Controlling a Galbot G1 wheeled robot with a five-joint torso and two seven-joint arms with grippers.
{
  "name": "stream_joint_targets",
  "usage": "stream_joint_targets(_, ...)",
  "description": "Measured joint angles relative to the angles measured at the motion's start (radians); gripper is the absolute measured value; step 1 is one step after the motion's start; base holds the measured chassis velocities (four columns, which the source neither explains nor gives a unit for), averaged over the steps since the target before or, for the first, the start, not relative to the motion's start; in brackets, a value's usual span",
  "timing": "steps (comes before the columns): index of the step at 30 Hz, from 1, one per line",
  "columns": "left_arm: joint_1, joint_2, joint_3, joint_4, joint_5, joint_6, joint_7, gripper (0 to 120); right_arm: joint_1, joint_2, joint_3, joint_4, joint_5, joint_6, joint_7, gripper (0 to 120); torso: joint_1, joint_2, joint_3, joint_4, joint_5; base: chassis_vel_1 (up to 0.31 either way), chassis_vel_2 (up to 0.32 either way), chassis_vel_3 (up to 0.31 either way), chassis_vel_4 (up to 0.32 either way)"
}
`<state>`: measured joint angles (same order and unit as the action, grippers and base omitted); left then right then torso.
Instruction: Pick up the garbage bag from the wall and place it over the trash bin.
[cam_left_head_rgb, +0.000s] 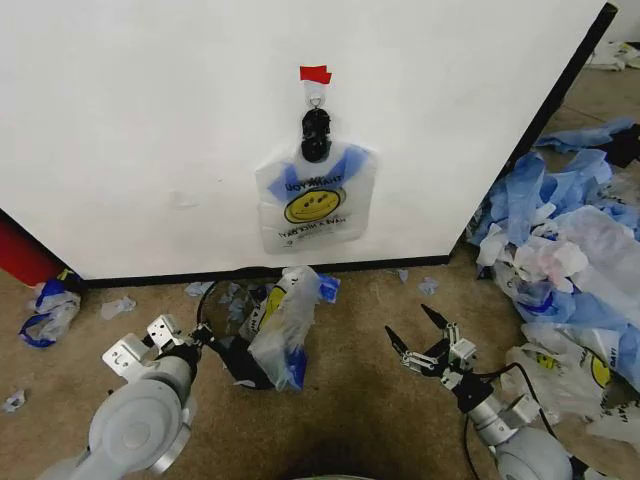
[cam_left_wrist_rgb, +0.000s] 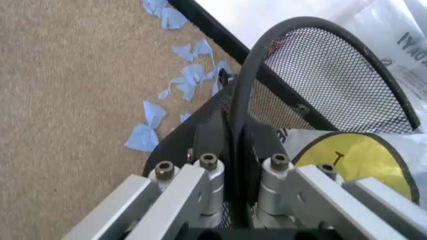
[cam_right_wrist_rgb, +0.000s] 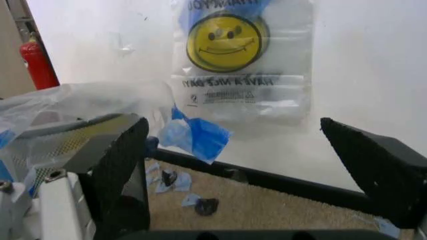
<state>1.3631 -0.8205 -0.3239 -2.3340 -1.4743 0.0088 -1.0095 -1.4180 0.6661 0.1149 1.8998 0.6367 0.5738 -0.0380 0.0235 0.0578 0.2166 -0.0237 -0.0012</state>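
Head view, read from nine o'clock across: a red object (cam_left_head_rgb: 22, 255) pokes out past the wall (cam_left_head_rgb: 150, 130) and is cut off by it. Next comes the left gripper (cam_left_head_rgb: 203, 325), low at seven o'clock, its fingers pinched on the rim of the trash bin (cam_left_head_rgb: 222, 300), as the left wrist view confirms, with the black rim (cam_left_wrist_rgb: 267, 65) running straight between the pads. A thin translucent bag (cam_left_head_rgb: 285, 320) with blue handles and a yellow print drapes over the bin's rim, hiding much of the mesh. Above, near twelve o'clock, the garbage bag (cam_left_head_rgb: 315, 205) hangs flat on the wall from a black clip (cam_left_head_rgb: 316, 135) under a piece of red tape (cam_left_head_rgb: 315, 74); its yellow smiley face and blue handles are plain, the lettering hard to read. At five o'clock the right gripper (cam_left_head_rgb: 422, 335) hovers over the carpet with its fingers spread wide, touching nothing. At three o'clock lies a heap of plastic sheets (cam_left_head_rgb: 570, 240), cut off by the edge.
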Motion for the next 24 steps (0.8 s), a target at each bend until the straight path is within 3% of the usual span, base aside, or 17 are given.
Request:
stream_joint_targets(12,0.022,-0.064,0.059,0.022,0.068,0.000,0.040,3,0.001,-0.003,0.000,-0.004,0.000,-0.001,0.001,96,0.000,0.000,0.000,0.0001,0.0000,0.000,0.000,0.000,0.000)
stream_joint_targets(24,0.001,-0.058,0.106,0.070,0.091,-0.004,0.074,3,-0.003,-0.003,0.003,-0.010,-0.001,0.002,0.001,96,0.000,0.000,0.000,0.0001,0.0000,0.000,0.000,0.000,0.000)
